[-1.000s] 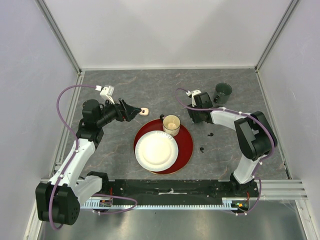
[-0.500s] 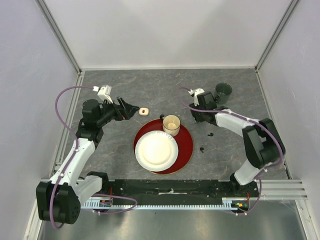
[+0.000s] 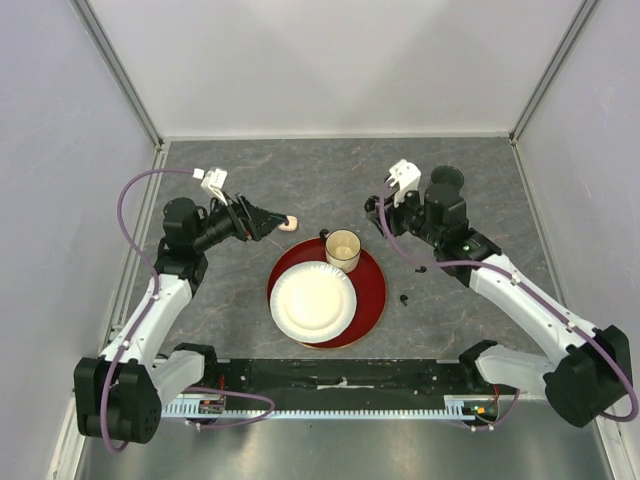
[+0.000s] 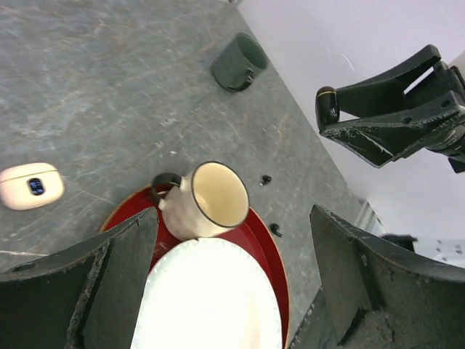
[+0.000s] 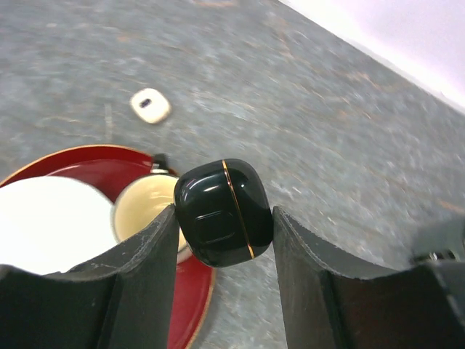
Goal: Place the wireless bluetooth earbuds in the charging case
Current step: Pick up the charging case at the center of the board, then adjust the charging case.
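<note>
Hovering just beside the white charging case (image 3: 289, 222) on the grey table (image 3: 240, 170), the left gripper (image 3: 270, 221) is spreading its jaws wide around nothing. Right of the red tray (image 3: 375, 290), the right gripper (image 5: 225, 227) is clamping a black charging case (image 5: 221, 207), its lid seemingly closed. The nearer black earbud (image 3: 404, 298) and the farther black earbud (image 3: 420, 268) are lying loose on the table beside the tray.

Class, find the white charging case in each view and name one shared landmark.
Top external: white charging case on the table, up-left of the red tray.
Left wrist: case at the left edge, left of the cream mug.
Right wrist: case upper left, beyond the mug.
Shared landmark: the cream mug.
</note>
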